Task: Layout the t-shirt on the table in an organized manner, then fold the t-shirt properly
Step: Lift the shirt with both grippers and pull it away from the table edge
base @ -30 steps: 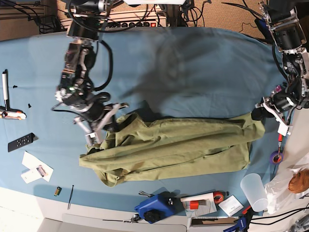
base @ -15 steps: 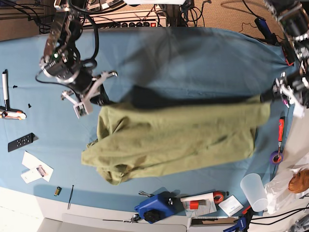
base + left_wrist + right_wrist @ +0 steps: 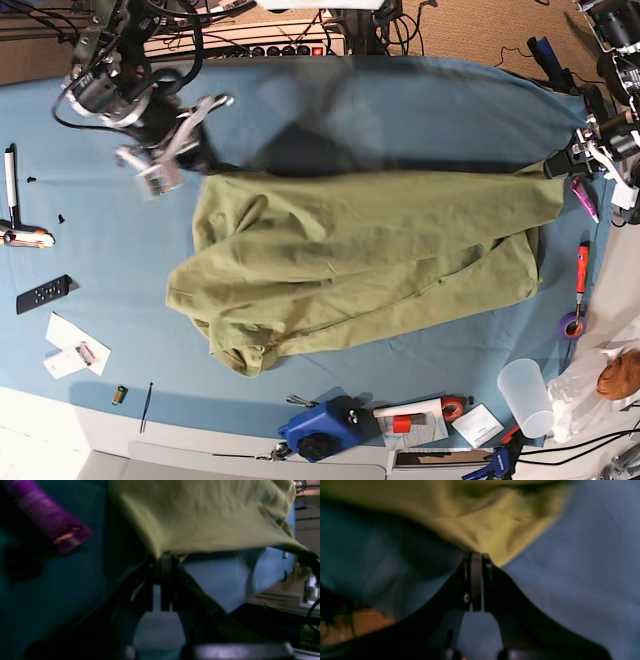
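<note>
Base view: t-shirt (image 3: 360,260) stretched across desk (image 3: 420,110) between 2 arms. Wrist views alone: left fingers (image 3: 162,562) and right fingers (image 3: 476,562) clamped tight on shirt corners.

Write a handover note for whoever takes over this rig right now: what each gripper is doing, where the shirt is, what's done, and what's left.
Left gripper: shut on a corner of the t-shirt, at the far right of the base view.
Right gripper: shut on another corner of the shirt, at the upper left of the base view.
Shirt: stretched between both grippers above the table; the held edge is raised, the lower part lies on the blue cloth, bunched at the lower left.
Done: both corners gripped, shirt mostly spread out.
Left: lay it down flat, smooth the bunched part, then fold it.
</note>
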Action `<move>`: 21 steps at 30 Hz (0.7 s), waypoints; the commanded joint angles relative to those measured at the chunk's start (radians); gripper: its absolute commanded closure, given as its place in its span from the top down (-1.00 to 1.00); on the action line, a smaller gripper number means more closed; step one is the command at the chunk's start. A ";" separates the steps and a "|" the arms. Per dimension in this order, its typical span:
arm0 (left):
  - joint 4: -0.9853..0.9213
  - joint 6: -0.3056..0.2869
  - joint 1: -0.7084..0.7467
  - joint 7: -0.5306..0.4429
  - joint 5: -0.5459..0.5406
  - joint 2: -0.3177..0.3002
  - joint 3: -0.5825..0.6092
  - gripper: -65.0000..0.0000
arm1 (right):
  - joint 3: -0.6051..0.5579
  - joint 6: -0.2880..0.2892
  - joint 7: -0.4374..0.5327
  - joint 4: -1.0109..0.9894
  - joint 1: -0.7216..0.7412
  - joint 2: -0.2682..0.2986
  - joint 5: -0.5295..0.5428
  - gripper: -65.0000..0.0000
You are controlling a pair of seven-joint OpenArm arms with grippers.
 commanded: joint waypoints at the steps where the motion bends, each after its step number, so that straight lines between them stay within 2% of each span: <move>1: 0.018 -0.004 -0.008 -0.008 -0.026 -0.025 -0.008 -1.00 | -0.005 0.054 -0.018 0.042 -0.022 0.014 0.104 -1.00; 2: 0.018 -0.004 -0.008 -0.008 -0.026 -0.027 -0.008 -1.00 | -0.009 0.106 -0.048 0.064 -0.047 0.019 0.148 -1.00; 3: 0.018 -0.004 -0.009 -0.008 -0.026 -0.032 -0.008 -1.00 | -0.010 0.106 -0.048 0.084 -0.069 0.026 0.138 -1.00; 4: 0.018 -0.004 -0.009 -0.008 -0.026 -0.037 -0.008 -1.00 | 0.001 0.098 -0.033 0.101 -0.081 0.028 0.090 -1.00; 5: 0.018 -0.004 -0.009 -0.008 -0.026 -0.040 -0.008 -1.00 | 0.027 0.051 -0.009 0.112 -0.086 0.025 0.038 -1.00; 6: 0.018 -0.004 -0.009 -0.008 -0.026 -0.041 -0.008 -1.00 | 0.057 0.023 -0.005 0.119 -0.090 0.025 0.038 -1.00; 7: 0.018 -0.004 -0.008 -0.008 -0.026 -0.040 -0.008 -1.00 | 0.081 0.025 -0.021 0.127 -0.100 0.027 0.082 -1.00; 9: 0.018 -0.004 -0.008 -0.006 -0.025 -0.040 -0.008 -1.00 | 0.098 0.105 -0.076 0.149 -0.136 0.046 0.214 -1.00; 10: 0.018 -0.004 -0.008 -0.004 -0.026 -0.040 -0.008 -1.00 | 0.100 0.106 -0.080 0.156 -0.154 0.057 0.217 -1.00; 11: 0.018 -0.004 -0.008 -0.002 -0.025 -0.040 -0.008 -1.00 | 0.109 0.106 -0.062 0.156 -0.164 0.061 0.164 -1.00; 13: 0.018 -0.004 -0.008 0.020 -0.026 -0.039 -0.008 -1.00 | 0.151 0.022 -0.021 0.156 -0.172 0.052 0.065 -1.00; 14: 0.018 -0.004 -0.008 0.036 -0.027 -0.038 -0.008 -1.00 | 0.170 0.016 -0.029 0.156 -0.180 0.051 0.089 -1.00; 16: 0.018 -0.004 0.001 0.053 -0.031 -0.038 -0.008 -1.00 | 0.173 0.080 -0.078 0.156 -0.211 0.059 0.211 -1.00; 17: 0.019 -0.003 0.010 0.053 -0.031 -0.039 -0.008 -1.00 | 0.171 0.105 -0.088 0.156 -0.227 0.059 0.226 -1.00; 18: 0.019 -0.003 0.021 0.054 -0.030 -0.039 -0.008 -1.00 | 0.173 0.102 -0.078 0.156 -0.235 0.058 0.191 -1.00; 20: 0.021 -0.003 0.050 0.056 -0.032 -0.038 -0.008 -1.00 | 0.192 0.010 -0.027 0.156 -0.235 0.048 0.070 -1.00; 21: 0.024 -0.003 0.069 0.056 -0.039 -0.038 -0.008 -1.00 | 0.201 -0.006 -0.028 0.156 -0.235 0.041 0.064 -1.00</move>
